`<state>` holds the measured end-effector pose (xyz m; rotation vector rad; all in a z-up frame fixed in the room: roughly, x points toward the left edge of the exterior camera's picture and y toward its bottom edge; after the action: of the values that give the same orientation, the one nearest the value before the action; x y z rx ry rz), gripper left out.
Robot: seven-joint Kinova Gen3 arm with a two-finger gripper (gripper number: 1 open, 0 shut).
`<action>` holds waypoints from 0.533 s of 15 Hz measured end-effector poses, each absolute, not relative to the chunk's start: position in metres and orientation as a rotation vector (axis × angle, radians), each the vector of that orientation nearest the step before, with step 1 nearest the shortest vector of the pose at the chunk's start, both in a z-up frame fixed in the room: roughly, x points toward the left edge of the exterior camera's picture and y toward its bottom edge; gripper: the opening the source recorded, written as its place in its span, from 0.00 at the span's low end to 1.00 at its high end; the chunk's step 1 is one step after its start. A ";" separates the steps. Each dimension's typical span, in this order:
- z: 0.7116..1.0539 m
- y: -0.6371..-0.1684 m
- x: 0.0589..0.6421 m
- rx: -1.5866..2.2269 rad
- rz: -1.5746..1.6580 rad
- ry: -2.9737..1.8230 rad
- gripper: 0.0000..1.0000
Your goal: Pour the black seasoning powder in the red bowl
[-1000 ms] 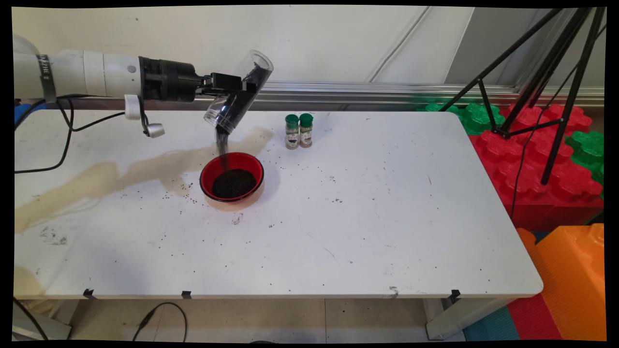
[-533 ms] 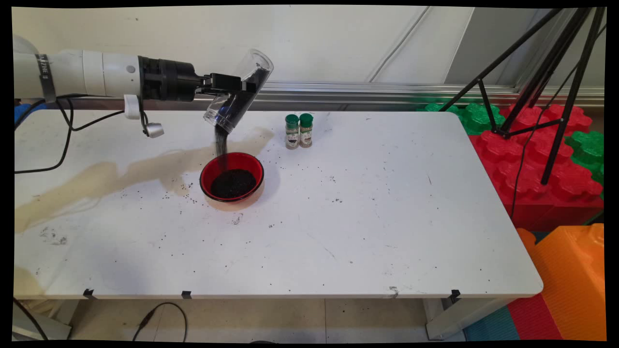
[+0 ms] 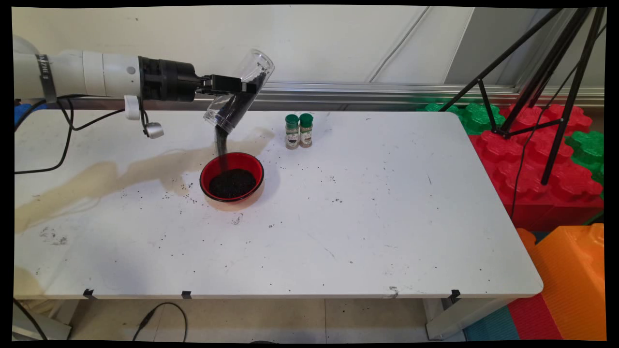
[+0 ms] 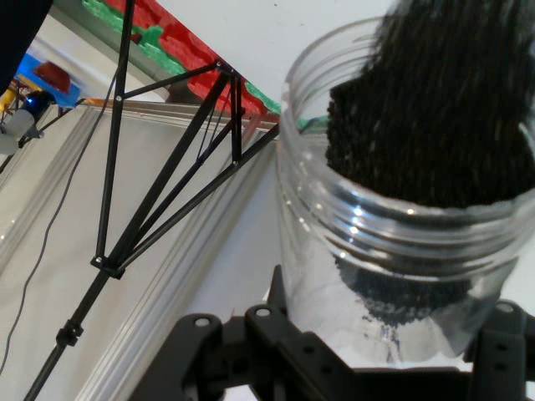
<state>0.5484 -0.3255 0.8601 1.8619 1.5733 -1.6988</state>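
My gripper (image 3: 242, 88) is shut on a clear plastic jar (image 3: 238, 93), held tilted with its mouth down and to the left, above the table. A stream of fine black grains (image 3: 221, 145) falls from the jar's mouth into a red bowl (image 3: 232, 176) directly below. The bowl holds a dark heap of the grains. In the hand view the clear jar (image 4: 401, 225) fills the right side, with black grains (image 4: 443, 109) sliding toward its threaded mouth, and the gripper (image 4: 368, 351) clamps its body at the bottom.
Two small spice jars with green caps (image 3: 299, 130) stand side by side right of the bowl. My arm's tan shadow (image 3: 121, 174) runs across the white table (image 3: 367, 217), with scattered black grains. A black tripod (image 3: 541, 72) and coloured foam blocks (image 3: 541, 159) sit at the right.
The jar has tipped slightly further and holds fewer grains. The heap in the red bowl has grown. The arm has barely moved.
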 end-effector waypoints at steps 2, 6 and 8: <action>0.860 -0.326 0.548 1.867 -1.698 1.563 0.00; 0.859 -0.326 0.548 1.875 -1.696 1.542 0.00; 0.859 -0.326 0.547 1.881 -1.696 1.527 0.00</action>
<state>0.5469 -0.3261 0.8590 1.8810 1.5270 -1.6955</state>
